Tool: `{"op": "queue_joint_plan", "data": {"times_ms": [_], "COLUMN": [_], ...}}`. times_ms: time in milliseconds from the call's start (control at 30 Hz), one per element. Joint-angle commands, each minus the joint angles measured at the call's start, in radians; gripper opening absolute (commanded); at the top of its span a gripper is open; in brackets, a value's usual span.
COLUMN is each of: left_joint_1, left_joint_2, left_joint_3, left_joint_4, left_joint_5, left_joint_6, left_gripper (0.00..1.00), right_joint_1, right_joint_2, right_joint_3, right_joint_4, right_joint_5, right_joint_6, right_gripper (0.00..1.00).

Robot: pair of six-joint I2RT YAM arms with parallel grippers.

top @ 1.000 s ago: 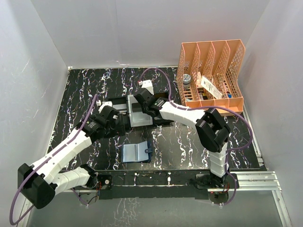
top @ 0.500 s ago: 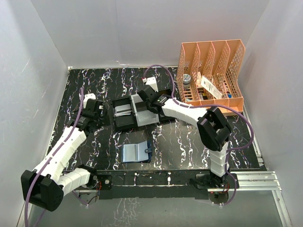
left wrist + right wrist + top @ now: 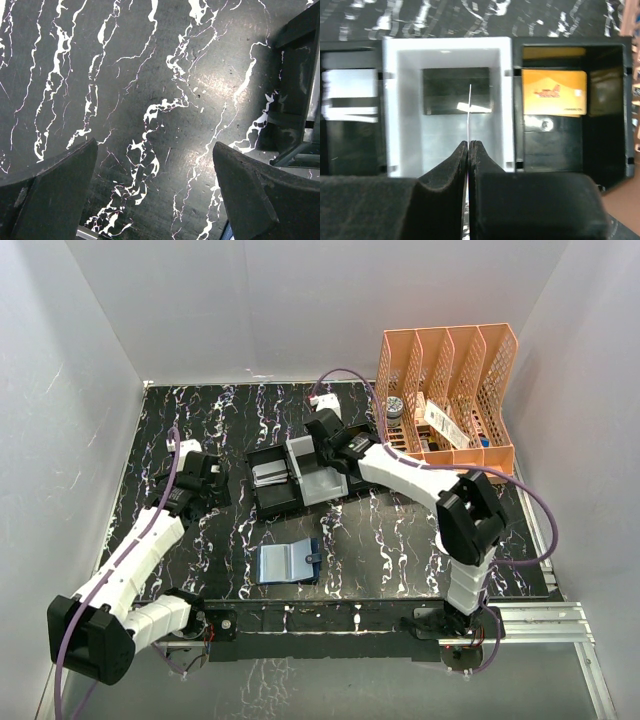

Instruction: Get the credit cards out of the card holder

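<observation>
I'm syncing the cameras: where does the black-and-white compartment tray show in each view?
Top external: black-and-white compartment tray, mid-frame.
Left wrist: probably the dark edge at far right.
Right wrist: fills the frame, white bay in the middle.
Shared landmark: the white-veined black marble tabletop.

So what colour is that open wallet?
The card holder is blue-grey inside, navy-edged; clearest from the top camera.

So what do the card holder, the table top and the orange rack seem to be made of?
Card holder: probably leather or imitation leather, navy, matt, folded open with a paler lining.
Table top: black with white marble-like veins, fairly glossy given the glare; stone or printed laminate, cannot tell.
Orange rack: likely moulded plastic, from its uniform colour and slotted walls.
</observation>
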Motion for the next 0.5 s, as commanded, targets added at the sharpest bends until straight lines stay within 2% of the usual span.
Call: {"op": "queue_joint_plan", "data": {"times_ms": [0, 133, 267, 467], "left_joint_1": [0.005, 0.004, 0.005, 0.004], "left_joint_2": [0.018, 0.005, -0.039, -0.052], "left_joint_3": [0.008, 0.012, 0.000, 0.009], "left_joint_4": [-0.003, -0.034, -0.022, -0.040], "left_joint_5": [-0.059, -0.087, -0.084, -0.122], "left_joint_6": [-0.013, -0.050, -0.058, -0.073], "left_gripper": [0.99, 0.99, 0.99, 0.99], "right_joint_1": [0.003, 0.037, 0.099, 0.160], "right_joint_2": [-0.119, -0.152, -0.154, -0.110], "right_joint_3": [-0.032, -0.078, -0.157, -0.195], "right_joint_4": [0.224, 0.376, 0.571, 0.680], "right_joint_5": [-0.228, -0.302, -0.337, -0.387], "right_joint_6": [-0.088, -0.183, -0.382, -0.613], "right_gripper": [0.00, 0.00, 0.00, 0.00]}}
